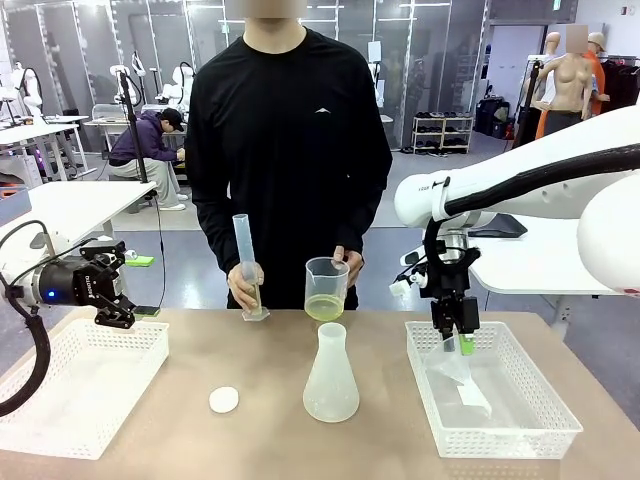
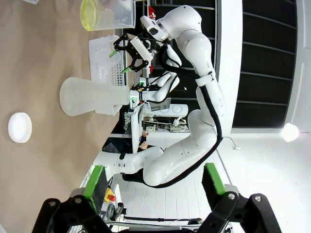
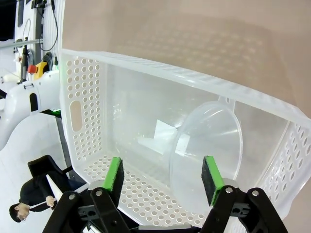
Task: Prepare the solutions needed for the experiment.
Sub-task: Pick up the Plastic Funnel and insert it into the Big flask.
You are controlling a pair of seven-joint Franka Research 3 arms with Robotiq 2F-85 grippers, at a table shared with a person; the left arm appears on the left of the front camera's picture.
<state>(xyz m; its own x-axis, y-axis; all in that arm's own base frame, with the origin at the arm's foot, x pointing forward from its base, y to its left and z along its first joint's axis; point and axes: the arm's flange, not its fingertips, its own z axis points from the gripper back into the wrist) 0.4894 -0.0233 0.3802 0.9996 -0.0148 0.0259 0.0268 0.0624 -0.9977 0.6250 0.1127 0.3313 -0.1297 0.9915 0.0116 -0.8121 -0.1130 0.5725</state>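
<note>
The solutions (image 1: 323, 306) are a shallow pale yellow-green layer in a clear beaker (image 1: 326, 288) that the person holds at the far table edge. The beaker (image 2: 108, 13) also appears in the left wrist view. The person's other hand holds a tall graduated cylinder (image 1: 246, 262). An empty conical flask (image 1: 331, 375) stands mid-table, with a white disc (image 1: 224, 399) to its left. My right gripper (image 1: 455, 342) points down into the right basket (image 1: 545, 400); its pads (image 3: 115, 173) stand apart, open, around a clear funnel (image 3: 209, 145) lying inside. My left gripper (image 1: 116, 312) hangs open above the left basket (image 1: 60, 410).
In the left wrist view the flask (image 2: 92, 95) and the disc (image 2: 20, 127) lie on the brown table, with the right arm (image 2: 192, 46) beyond. Bare table lies between the two baskets, in front of the flask. The person stands close behind the far edge.
</note>
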